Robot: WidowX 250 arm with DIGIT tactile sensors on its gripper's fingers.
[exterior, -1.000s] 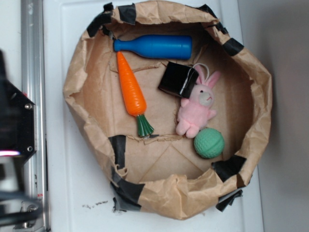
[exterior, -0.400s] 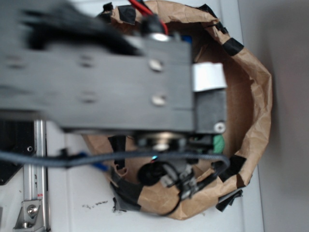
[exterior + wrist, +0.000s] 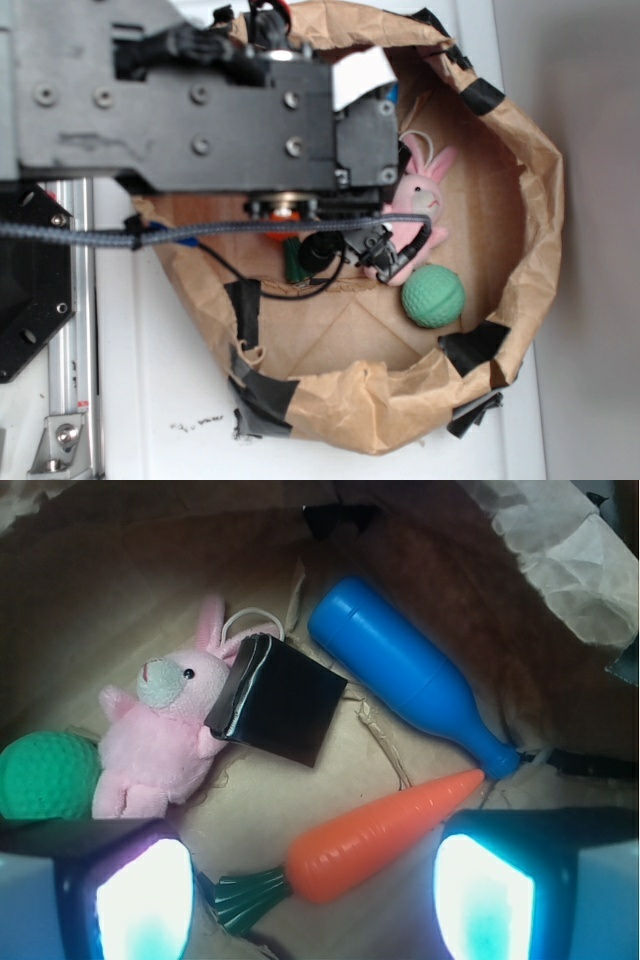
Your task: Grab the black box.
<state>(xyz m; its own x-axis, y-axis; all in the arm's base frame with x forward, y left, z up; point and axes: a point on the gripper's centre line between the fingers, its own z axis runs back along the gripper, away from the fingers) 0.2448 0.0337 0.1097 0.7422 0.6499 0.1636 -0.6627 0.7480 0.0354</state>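
Observation:
The black box [image 3: 280,705] is glossy with a pale shiny edge. In the wrist view it lies on the brown paper floor and leans against the pink plush bunny [image 3: 160,730]. My gripper [image 3: 315,898] is open and holds nothing. Its two lit pads [image 3: 140,900] sit at the picture's bottom corners, and the box lies well beyond them. An orange carrot [image 3: 385,835] lies between the pads and the box. In the exterior view my arm [image 3: 200,110] hides the box.
A blue bottle [image 3: 410,675] lies right of the box and a green ball [image 3: 45,775] lies left of the bunny. The crumpled paper wall [image 3: 520,200], patched with black tape, rings everything. The bunny [image 3: 425,185] and ball [image 3: 433,295] show beside the arm.
The arm has swung in from the left over the paper nest, hiding the box, bottle and carrot in the exterior view. Since 0.4 s ago it shifted up, uncovering the bunny and ball.

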